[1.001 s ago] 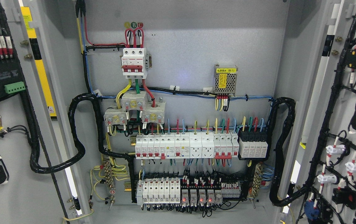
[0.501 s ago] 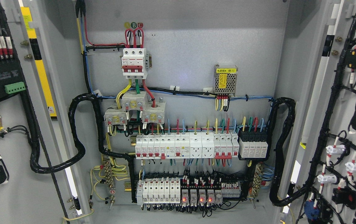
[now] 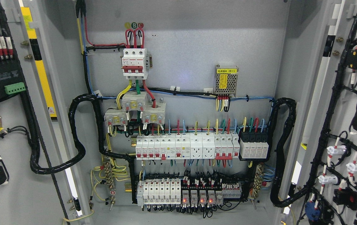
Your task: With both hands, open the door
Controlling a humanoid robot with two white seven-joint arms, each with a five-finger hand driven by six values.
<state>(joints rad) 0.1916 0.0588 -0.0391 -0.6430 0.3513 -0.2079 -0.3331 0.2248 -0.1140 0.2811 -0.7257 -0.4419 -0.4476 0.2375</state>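
Observation:
I face a grey electrical cabinet with both doors swung wide. The left door [image 3: 12, 193] fills the left edge, its inner face carrying black modules and wiring. The right door [image 3: 344, 103] fills the right edge, with black cable looms and white connectors on its inside. Between them the back panel [image 3: 181, 47] shows a red-and-white main breaker [image 3: 134, 64], a small power supply [image 3: 225, 80] and two rows of white breakers [image 3: 186, 147]. Neither of my hands nor any arm shows in the head view.
Thick black cable conduits [image 3: 75, 137] loop from each door into the cabinet at the left and right sides. A yellow-and-black strip [image 3: 41, 75] runs down the left door frame. Red indicator lights [image 3: 197, 200] glow on the bottom row.

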